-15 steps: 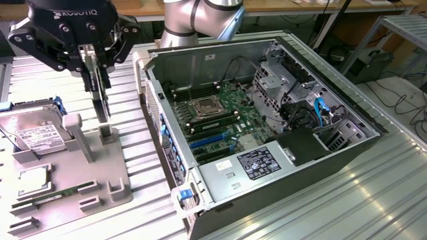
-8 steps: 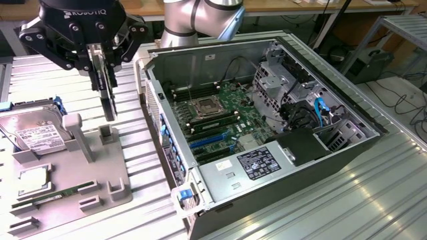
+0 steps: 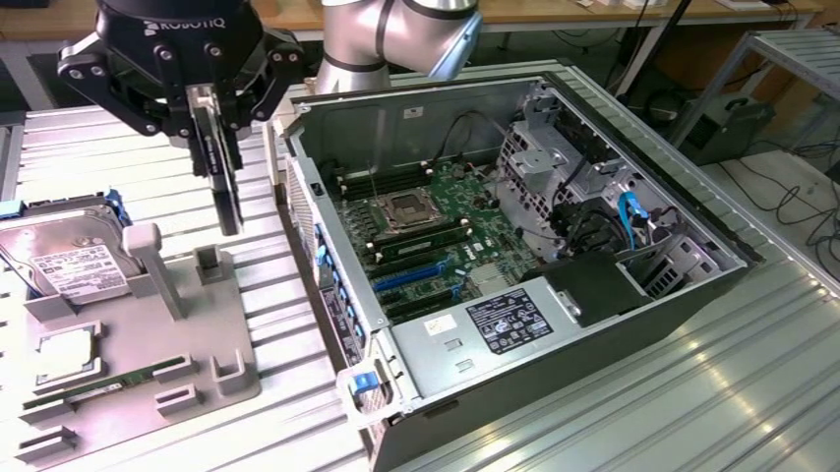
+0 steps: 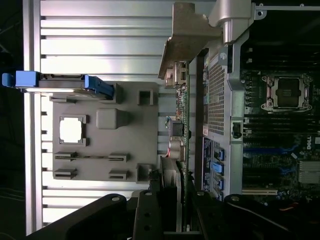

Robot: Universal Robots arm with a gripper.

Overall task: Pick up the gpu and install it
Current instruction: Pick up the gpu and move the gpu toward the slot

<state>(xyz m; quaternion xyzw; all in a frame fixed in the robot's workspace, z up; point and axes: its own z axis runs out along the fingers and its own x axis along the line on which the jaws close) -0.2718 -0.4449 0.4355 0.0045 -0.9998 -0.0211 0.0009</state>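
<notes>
- Far from the jaws, toward the exterior view's left, a silver hard drive [image 3: 66, 261] with a white label and blue side rails stood in a grey holder tray [image 3: 145, 339] on the ribbed metal tabletop [image 3: 735, 393].
- Below the jaws and to the same side, a square processor chip [image 3: 63, 354] lay in its pocket on the tray. A long narrow memory stick [image 3: 118, 382] lay in a slot near it.
- The jaws were pinching the gpu [image 3: 226, 187] by its upper end, one finger on each flat face. The card hung edge-on straight down from them.
- The gpu was in the air, clear of the tray, with its lower end well above the tabletop beside the tray.
- In the wrist view, the card's silver end bracket [image 4: 187, 37] sat at the end farthest from the jaws. The card lay over the strip between the tray and the computer case.
- Just beside the jaws, toward the exterior view's right, the open computer case [image 3: 591, 393] lay on its side.
- Inside it, lower than the jaws, were the green motherboard [image 3: 434, 231] with its processor socket [image 3: 404, 208] and blue slots [image 3: 400, 280]. A grey power supply [image 3: 506, 320] sat at the near end.
</notes>
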